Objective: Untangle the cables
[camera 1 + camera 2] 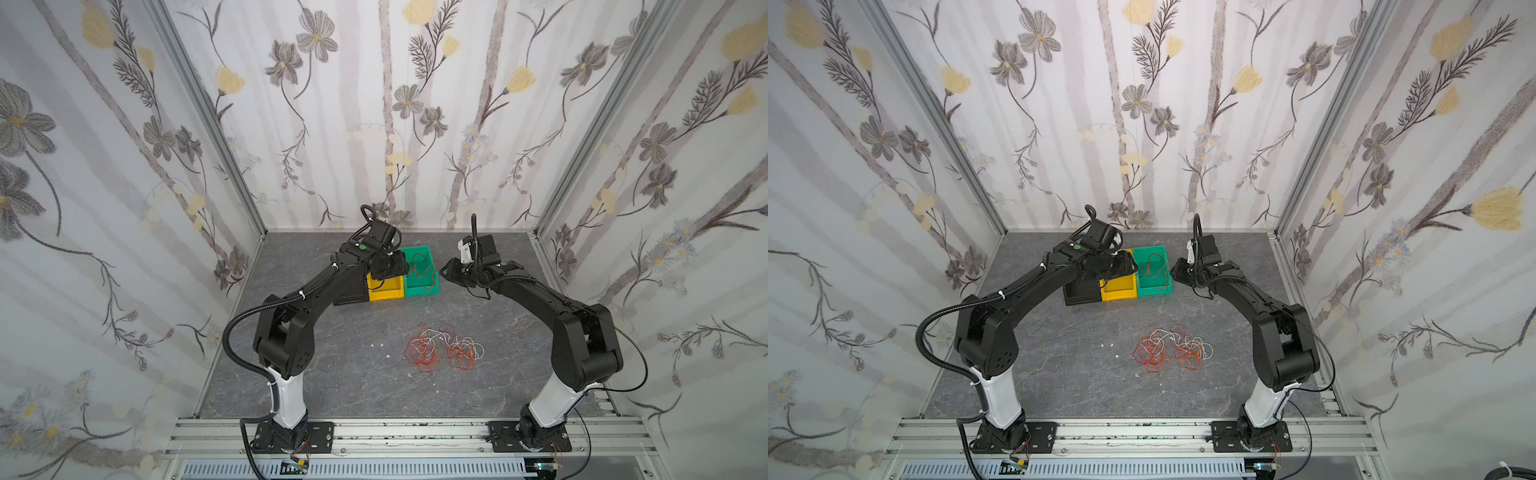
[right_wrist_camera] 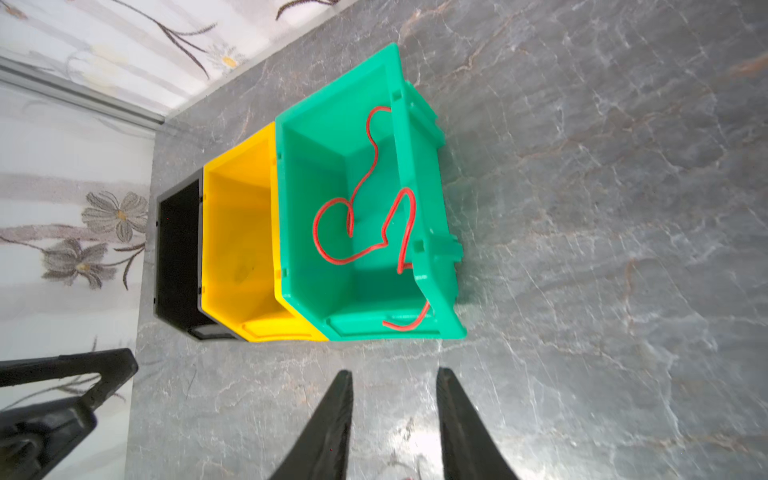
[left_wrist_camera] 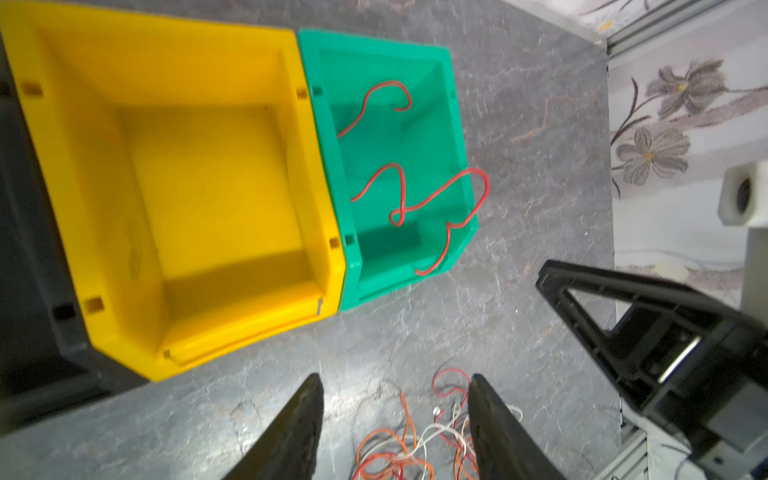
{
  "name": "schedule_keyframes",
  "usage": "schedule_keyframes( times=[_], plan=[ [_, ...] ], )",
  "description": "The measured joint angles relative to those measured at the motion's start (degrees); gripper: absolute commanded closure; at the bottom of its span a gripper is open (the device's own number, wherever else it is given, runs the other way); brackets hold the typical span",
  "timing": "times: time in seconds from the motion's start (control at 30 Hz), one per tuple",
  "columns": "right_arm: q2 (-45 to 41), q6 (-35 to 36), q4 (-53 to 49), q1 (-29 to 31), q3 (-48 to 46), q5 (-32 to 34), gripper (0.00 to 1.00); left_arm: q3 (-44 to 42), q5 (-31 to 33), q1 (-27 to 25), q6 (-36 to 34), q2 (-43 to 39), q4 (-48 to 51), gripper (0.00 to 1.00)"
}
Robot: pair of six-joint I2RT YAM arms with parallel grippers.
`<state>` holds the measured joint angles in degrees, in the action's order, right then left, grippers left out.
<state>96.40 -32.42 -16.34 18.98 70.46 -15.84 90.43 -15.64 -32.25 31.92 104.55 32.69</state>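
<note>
The tangled cables [image 1: 442, 348] lay in two clumps side by side on the grey surface [image 1: 332, 374], well apart from both arms and toward their bases, probably nearer the right arm. The left fingers [image 3: 299, 424] stood apart and empty by the yellow bin [image 3: 166, 29]. The right fingers [image 2: 332, 424], narrower and empty, hung beside the green bin [image 2: 316, 166], which held one red cable [image 2: 361, 255]. Flowered walls [image 1: 374, 104] enclosed the room

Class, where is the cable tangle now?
In both top views the cable tangle lies on the table, right of centre, in front of the green bin.
</note>
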Motion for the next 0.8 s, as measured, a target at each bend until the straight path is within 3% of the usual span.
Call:
schedule_keyframes(
  times=[0.27,0.53,0.63,0.8],
  plan=[
    [-9.51,2.01,-5.03,6.51,-9.01,0.09,0.64,-25.24,-7.17,-4.31,3.89,-12.11,-11.89,0.43],
    [-17.22,0.26,-7.13,13.49,-18.34,1.92,0.62,-35.15,-10.10,-11.54,7.61,-14.67,-22.40,0.44],
    [-19.67,-0.50,-8.52,13.62,-21.64,4.11,0.62,-36.13,-9.99,-13.31,8.68,-12.92,-24.41,0.48],
    [-22.86,-1.68,-8.50,14.43,-25.09,4.74,0.62,-36.09,-9.86,-15.67,8.98,-10.05,-26.58,0.74]
  ],
)
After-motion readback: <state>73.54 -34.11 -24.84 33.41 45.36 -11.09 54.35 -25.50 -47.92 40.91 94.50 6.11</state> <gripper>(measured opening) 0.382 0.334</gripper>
